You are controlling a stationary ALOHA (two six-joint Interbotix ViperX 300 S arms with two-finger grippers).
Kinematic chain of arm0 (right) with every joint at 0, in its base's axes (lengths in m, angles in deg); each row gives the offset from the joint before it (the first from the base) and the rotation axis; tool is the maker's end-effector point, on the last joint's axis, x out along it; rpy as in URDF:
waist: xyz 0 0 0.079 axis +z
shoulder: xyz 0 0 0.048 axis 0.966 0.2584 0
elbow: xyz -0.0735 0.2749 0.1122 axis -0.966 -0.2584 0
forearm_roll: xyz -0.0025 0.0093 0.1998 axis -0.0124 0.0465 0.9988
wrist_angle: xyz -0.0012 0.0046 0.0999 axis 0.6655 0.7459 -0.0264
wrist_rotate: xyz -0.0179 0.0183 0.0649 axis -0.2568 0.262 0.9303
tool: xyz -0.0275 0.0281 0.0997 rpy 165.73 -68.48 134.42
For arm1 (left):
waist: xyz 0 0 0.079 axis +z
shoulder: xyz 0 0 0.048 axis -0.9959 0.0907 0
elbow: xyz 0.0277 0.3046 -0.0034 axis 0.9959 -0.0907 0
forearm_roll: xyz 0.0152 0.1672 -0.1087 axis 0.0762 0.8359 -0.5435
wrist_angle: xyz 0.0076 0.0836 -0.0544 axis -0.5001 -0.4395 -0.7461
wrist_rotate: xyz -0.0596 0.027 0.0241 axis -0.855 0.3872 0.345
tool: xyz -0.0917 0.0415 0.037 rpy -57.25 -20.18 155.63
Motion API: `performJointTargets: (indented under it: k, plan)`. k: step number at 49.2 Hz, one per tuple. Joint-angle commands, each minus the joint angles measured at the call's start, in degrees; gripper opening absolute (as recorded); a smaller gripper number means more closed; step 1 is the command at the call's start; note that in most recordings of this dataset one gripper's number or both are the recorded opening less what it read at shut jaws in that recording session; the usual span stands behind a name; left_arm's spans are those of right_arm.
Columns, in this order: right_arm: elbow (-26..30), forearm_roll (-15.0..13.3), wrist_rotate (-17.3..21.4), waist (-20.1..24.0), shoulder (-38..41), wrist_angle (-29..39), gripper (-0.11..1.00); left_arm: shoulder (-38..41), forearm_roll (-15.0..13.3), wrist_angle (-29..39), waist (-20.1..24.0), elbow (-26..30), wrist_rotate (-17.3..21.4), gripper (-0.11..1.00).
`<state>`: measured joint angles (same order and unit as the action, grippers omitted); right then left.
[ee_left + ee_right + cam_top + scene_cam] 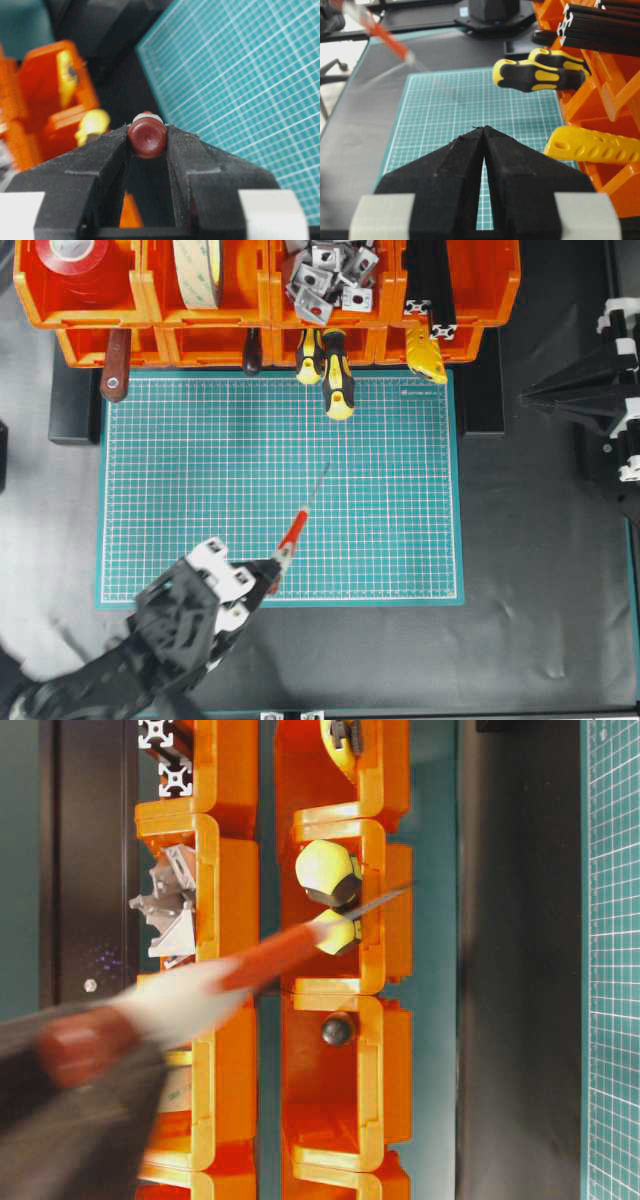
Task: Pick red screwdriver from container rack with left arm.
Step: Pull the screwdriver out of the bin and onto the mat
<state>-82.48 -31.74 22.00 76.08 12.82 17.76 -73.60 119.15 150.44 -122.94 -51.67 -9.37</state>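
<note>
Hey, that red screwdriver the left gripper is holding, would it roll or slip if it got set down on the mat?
Probably rolls: the red screwdriver has a rounded handle end in the left wrist view. It looks light and stiff, its thin shaft staying straight. Slip is possible, since the left gripper pinches only its end.

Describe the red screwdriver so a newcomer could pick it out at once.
Start at the green cutting mat in front of the orange container rack. Near the mat's lower left edge, the left gripper holds the red screwdriver by its rounded handle end, thin shaft pointing toward the rack. It is slim and red with a white band, unlike the thick yellow-and-black screwdrivers hanging from the rack.
</note>
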Motion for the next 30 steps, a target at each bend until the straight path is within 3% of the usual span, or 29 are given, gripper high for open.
performJointTargets:
  k: [1, 6, 13, 30]
  plan:
    - [1.9, 0.2, 0.1, -0.4, 0.4, 0.1, -0.01, -1.6, 0.3, -6.1, 3.0, -4.0, -2.7, 0.22]
    - [1.9, 0.2, 0.1, -0.4, 0.4, 0.1, -0.01, -2.5, 0.3, -13.3, 6.8, -8.9, -6.1, 0.22]
    - [1.9, 0.2, 0.1, -0.7, 0.4, 0.1, -0.01, -2.6, 0.3, -20.7, 10.7, -13.0, -6.7, 0.22]
    - [1.9, 0.2, 0.1, -1.8, 0.4, 0.2, -0.01, -2.8, 0.3, -21.9, 15.2, -16.5, -6.5, 0.22]
